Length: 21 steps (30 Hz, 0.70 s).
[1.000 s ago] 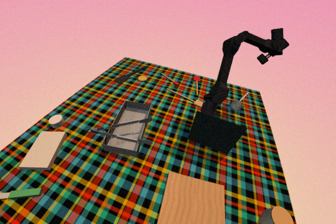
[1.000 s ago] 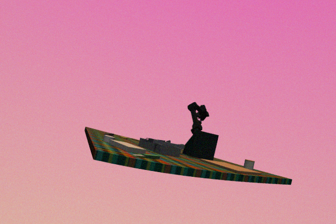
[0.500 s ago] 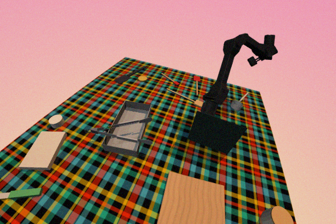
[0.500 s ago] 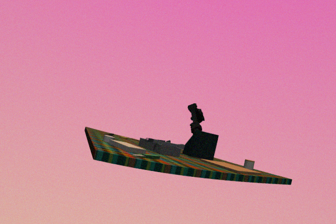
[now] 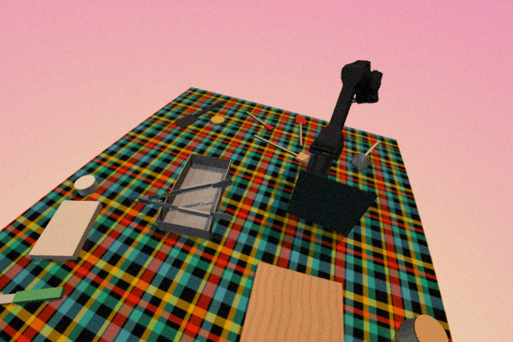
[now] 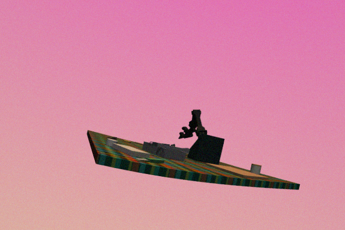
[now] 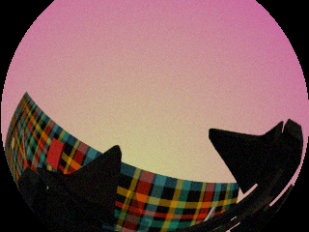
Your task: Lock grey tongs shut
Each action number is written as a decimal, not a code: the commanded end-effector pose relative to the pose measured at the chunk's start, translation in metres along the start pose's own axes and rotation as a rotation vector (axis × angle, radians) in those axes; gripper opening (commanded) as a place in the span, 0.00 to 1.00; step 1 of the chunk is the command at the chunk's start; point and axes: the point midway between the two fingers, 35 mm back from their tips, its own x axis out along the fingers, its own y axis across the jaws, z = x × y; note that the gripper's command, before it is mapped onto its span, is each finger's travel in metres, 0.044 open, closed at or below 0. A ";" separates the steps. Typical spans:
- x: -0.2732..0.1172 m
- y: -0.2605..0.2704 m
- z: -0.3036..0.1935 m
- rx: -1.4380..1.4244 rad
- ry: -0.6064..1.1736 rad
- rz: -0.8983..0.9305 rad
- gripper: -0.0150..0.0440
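Note:
The grey tongs lie open in a V across the roasting tin. Their arms meet beyond the tin's left wall in the top view, and their spread ends reach over its right wall. The wooden board lies at the bottom of the top view, apart from the tin, with nothing on it in the visible part. My gripper is open and empty, its two black fingers wide apart in the wrist view. It is raised above the table, away from the tongs; its fingers are hidden in the top view.
The arm stands on a black block. A cream slab, white cylinder and green-handled utensil lie left. A tan-topped cylinder stands right of the board. A dark spatula, yellow disc and several utensils lie behind.

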 end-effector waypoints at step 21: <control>0.096 0.339 0.047 0.263 0.152 0.564 1.00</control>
